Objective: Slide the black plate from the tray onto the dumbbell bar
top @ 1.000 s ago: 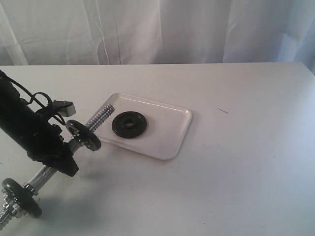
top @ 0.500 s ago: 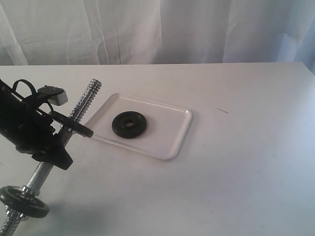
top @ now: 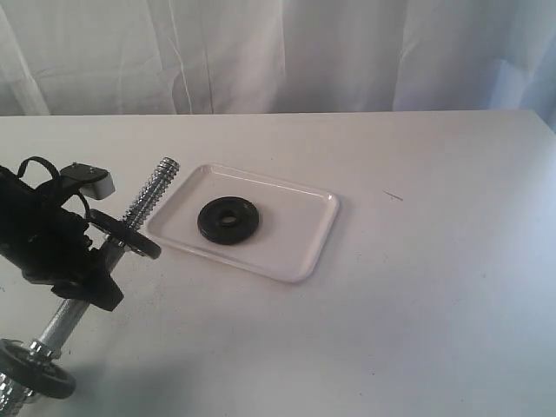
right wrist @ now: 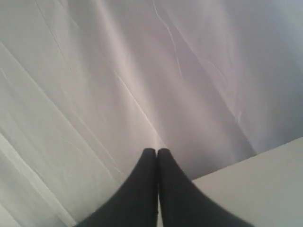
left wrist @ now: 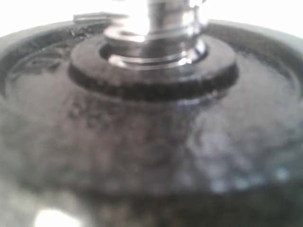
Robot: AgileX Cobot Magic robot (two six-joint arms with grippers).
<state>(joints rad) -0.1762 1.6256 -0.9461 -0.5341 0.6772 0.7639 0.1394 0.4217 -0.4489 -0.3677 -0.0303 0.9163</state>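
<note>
Tilting up-right at far left, the dumbbell bar (top: 149, 189) is clamped by the left end effector (top: 85, 282), threaded tip aimed twd the tray (top: 304, 248). The black plate (top: 228, 220) lies flat in it, just right of the tip. Far off, the right end effector (right wrist: 156, 152) is pressed together, pointed at the curtain (right wrist: 94, 71).

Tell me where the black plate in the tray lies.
In the exterior view, the black plate lies flat near the middle of the tray, to the right of the dumbbell bar, whose threaded end is apart from it.
</note>
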